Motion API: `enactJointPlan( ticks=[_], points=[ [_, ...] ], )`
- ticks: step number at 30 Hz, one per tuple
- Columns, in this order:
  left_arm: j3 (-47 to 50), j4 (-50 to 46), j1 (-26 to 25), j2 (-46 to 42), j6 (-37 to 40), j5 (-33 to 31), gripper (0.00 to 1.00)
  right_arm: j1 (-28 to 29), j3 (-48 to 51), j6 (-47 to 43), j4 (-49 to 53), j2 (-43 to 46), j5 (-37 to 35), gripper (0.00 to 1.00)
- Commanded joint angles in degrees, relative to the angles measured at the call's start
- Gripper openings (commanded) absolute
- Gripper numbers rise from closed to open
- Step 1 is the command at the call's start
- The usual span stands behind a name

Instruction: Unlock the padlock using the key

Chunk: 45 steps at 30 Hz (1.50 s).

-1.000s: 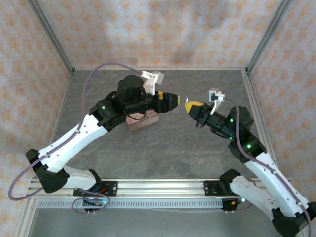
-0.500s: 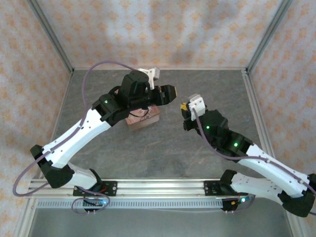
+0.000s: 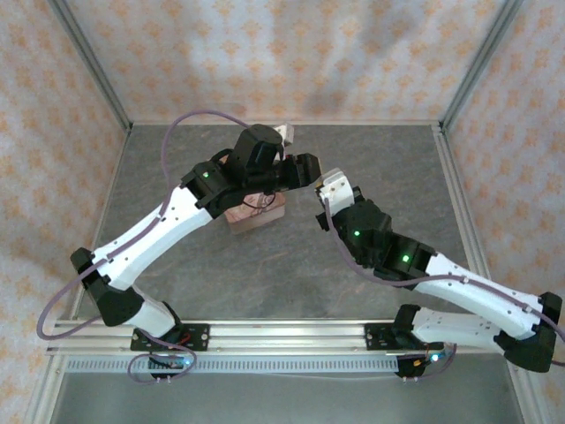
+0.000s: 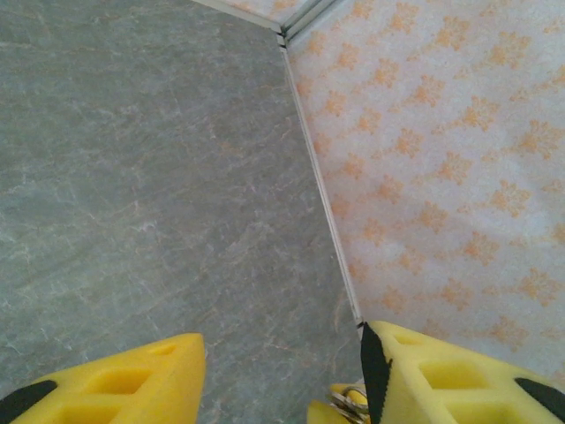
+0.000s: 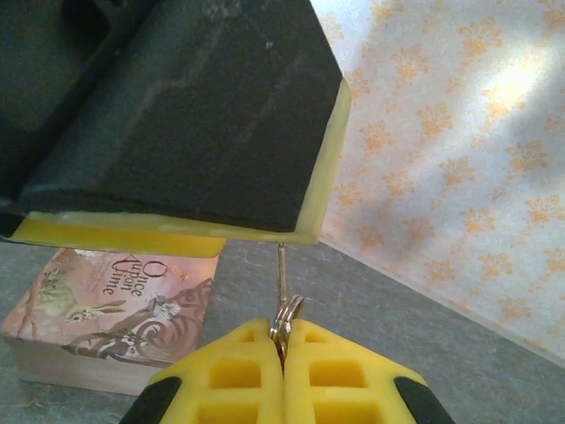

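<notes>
Right gripper [image 5: 284, 329]: yellow fingers pressed flat together, nipping the key [image 5: 282, 276] at its ring end. The thin pale shaft stands straight up from the fingertips toward 12 o'clock. Shaft tip reaches the lower yellow edge of a dark finger [image 5: 177, 115] of the left gripper [image 3: 302, 170] directly above it; contact or a hair's gap, cannot tell from the right wrist view. Left gripper: fingers stand part-way apart in its own wrist view, grey table [image 4: 132, 177] visible through the gap, nothing clasped between them. Top view: box [image 3: 256, 217] sits between 7 and 8 o'clock of the left gripper. Right wrist view: box lies flat, printed lid up, at about 9 o'clock of the key
</notes>
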State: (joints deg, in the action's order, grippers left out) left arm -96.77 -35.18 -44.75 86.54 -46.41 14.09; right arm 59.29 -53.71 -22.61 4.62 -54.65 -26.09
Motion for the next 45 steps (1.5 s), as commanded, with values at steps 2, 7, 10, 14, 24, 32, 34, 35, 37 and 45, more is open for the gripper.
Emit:
enactJointPlan(
  ticks=[2,7,10,14,24,32,34,35,37,45],
  points=[
    [-2.35,-0.94,-0.38,0.71,-1.02,0.26,0.46,0.65,-2.27,-1.66,-2.66,-0.67,-3.31,0.00],
    [-2.72,-0.40,-0.42,1.21,-1.79,1.82,0.49,0.83,-2.98,-2.76,-2.47,-2.03,-4.37,0.00],
    [-2.51,-0.28,-0.52,0.72,-1.85,1.28,0.57,0.83,-2.71,-2.83,-2.83,-2.12,-4.45,0.00],
    [-1.93,0.31,-0.49,0.09,-1.75,1.17,0.62,0.82,-2.45,-2.77,-2.86,-2.18,-4.73,0.00],
    [-2.94,-0.13,-0.77,1.39,-2.08,1.12,0.30,1.48,-2.91,-4.08,-2.95,-3.52,-6.54,0.00],
    [-4.19,-0.76,-0.78,2.48,-1.84,1.77,0.00,1.77,-3.14,-4.48,-3.62,-3.73,-7.42,0.00],
    [-4.15,-1.20,-0.78,2.24,-1.28,1.07,0.00,1.80,-3.22,-3.52,-3.56,-3.15,-7.62,0.10],
    [-4.21,-1.42,-0.78,2.09,-0.86,0.67,0.00,1.75,-3.16,-2.68,-3.04,-2.52,-7.29,0.20],
    [-4.29,-1.91,-0.78,1.56,0.53,-0.07,0.00,1.75,-3.16,0.60,-0.57,-0.15,-5.37,0.36],
    [-0.35,2.90,-0.17,-2.60,11.28,0.21,0.00,-7.02,-3.82,20.94,12.40,10.50,16.09,0.43]
  ],
)
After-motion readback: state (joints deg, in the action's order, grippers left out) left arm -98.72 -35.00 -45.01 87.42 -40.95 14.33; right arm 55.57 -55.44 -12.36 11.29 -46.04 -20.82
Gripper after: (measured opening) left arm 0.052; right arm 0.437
